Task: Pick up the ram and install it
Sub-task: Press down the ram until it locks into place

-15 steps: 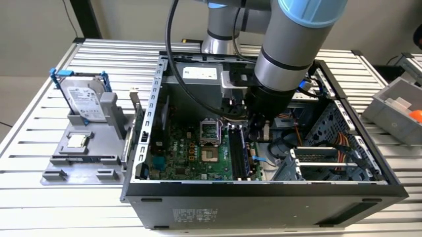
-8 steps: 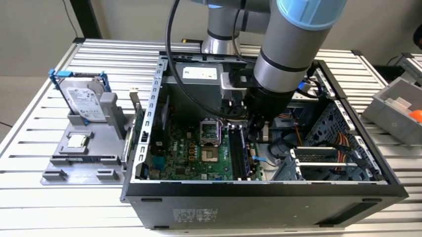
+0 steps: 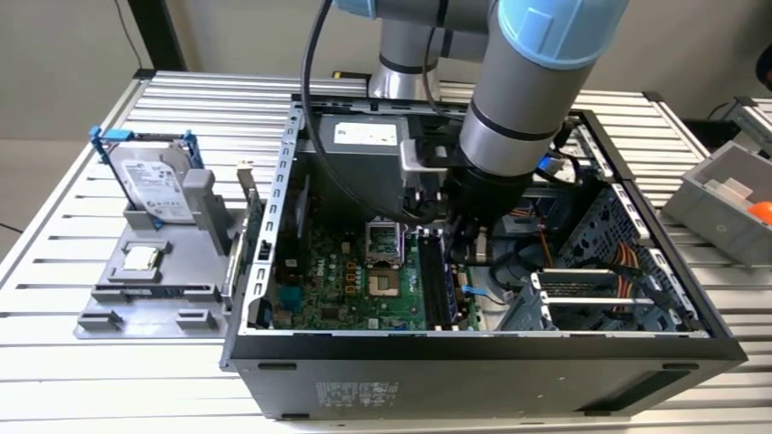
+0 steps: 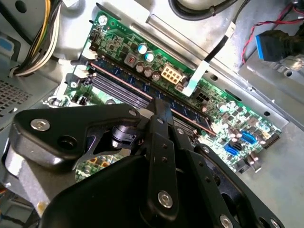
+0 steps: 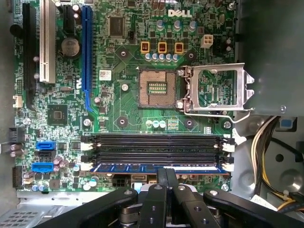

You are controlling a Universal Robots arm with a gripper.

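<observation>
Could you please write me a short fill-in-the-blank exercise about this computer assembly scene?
1. The ram lies in the memory slot ____ the gripper.
2. The metal cover of the processor socket is flipped ____.
3. In the exterior view, the hard drive stands outside the computer case, on the view's ____.

Missing words: nearest; open; left

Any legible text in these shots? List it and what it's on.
Motherboard: white brand logo by the edge, left unquoted.
Hard drive label: too small to read.
Power supply sticker: too small to read.
Case front sticker: too small to read.
</observation>
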